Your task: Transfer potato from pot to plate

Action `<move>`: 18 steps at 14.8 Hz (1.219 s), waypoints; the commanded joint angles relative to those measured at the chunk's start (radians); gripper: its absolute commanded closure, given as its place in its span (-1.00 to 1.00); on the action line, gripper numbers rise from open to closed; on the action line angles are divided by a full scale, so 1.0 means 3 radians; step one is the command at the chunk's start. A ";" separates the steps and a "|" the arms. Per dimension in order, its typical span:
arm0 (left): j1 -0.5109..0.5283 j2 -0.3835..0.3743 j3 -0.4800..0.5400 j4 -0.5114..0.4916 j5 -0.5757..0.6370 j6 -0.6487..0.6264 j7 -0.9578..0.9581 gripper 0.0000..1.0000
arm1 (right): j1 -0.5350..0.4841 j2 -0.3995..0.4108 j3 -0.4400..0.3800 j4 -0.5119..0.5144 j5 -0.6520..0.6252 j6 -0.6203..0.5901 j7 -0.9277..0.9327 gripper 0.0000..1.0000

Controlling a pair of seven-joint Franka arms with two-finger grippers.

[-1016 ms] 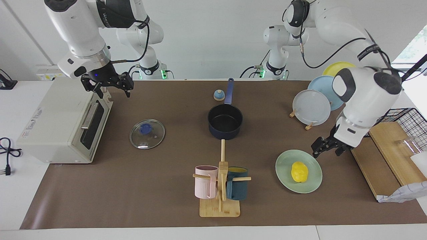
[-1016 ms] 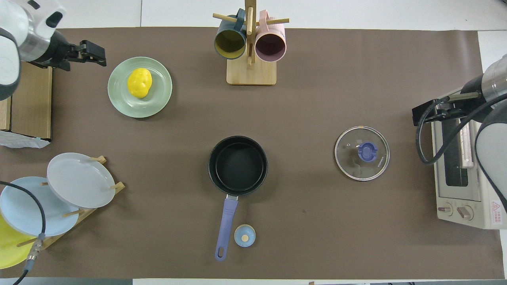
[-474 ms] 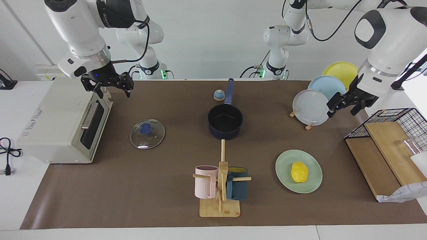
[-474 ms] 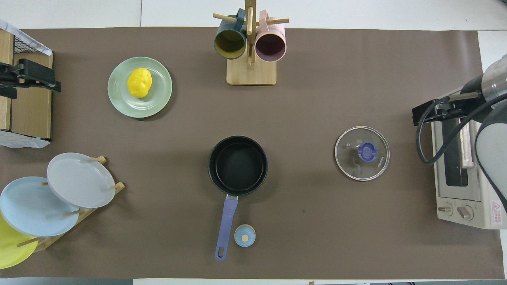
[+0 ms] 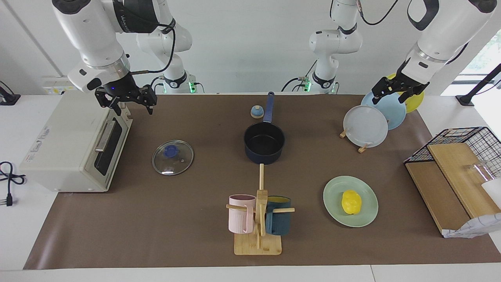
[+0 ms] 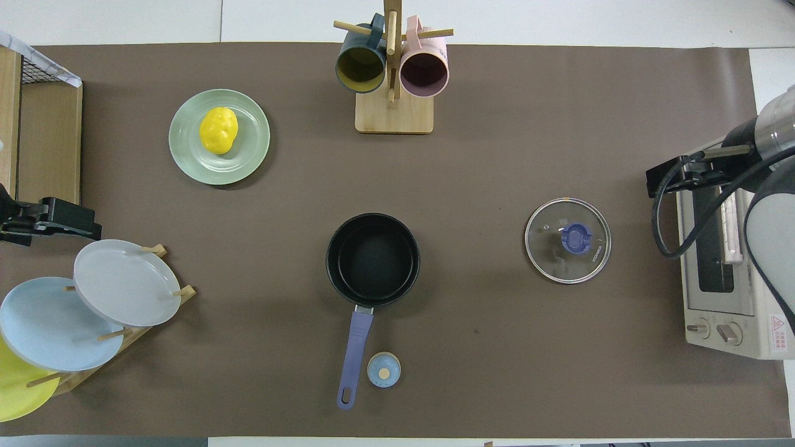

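The potato (image 5: 351,202) is seen lying on the plate (image 5: 368,190), the pot (image 5: 264,143) empty, so the transfer is judged done. The left gripper (image 5: 397,91), open and empty, has been pulled back from beside the plate to above the plate rack (image 5: 362,148); the right gripper (image 5: 127,100), empty with fingers parted, is kept waiting over the toaster oven (image 5: 74,145).

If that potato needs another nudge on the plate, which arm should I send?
Probably left. The potato lies on the plate at the left arm's end; the left pincer hangs over the plate rack there. The right pincer waits over the toaster oven.
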 commanded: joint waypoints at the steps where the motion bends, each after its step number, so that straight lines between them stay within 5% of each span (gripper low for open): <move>1: -0.0044 -0.0026 -0.0001 0.0008 0.0114 0.0132 0.0171 -1.00 | -0.0046 -0.0034 0.0024 -0.0051 0.0022 0.0021 0.0046 -1.00; 4: -0.0050 0.0204 0.0009 0.0520 0.0124 -0.0205 0.0151 -1.00 | -0.0046 -0.0034 0.0024 -0.0046 0.0022 0.0021 0.0046 -1.00; 18: -0.0049 0.0148 0.0019 0.0403 0.0089 -0.0221 0.0161 -1.00 | -0.0061 -0.0034 0.0024 -0.0051 0.0022 0.0021 0.0046 -1.00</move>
